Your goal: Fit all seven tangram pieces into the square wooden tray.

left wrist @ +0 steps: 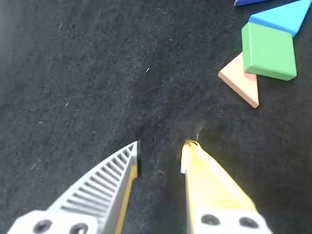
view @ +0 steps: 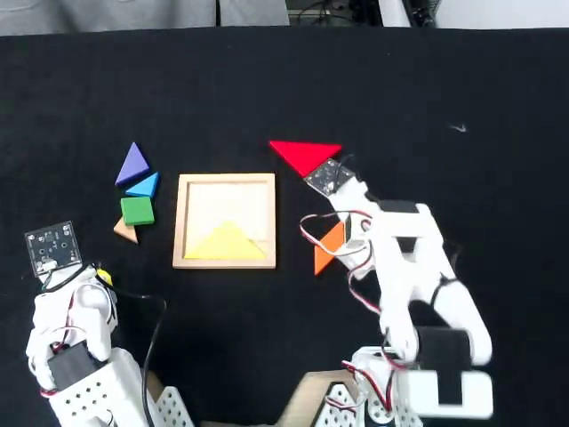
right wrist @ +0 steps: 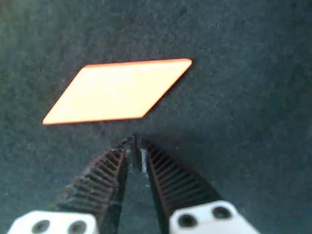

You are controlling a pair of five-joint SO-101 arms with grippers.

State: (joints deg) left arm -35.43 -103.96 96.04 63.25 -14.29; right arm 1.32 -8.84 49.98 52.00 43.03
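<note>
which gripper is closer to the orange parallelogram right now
Right. The right gripper sits with its tips just short of the orange parallelogram. The left gripper is on the other side of the wooden tray, over bare cloth near the green square.

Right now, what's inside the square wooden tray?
One yellow triangle lies flat in the tray, against its near edge. The rest of the floor is bare wood. The floor under the triangle is covered.
</note>
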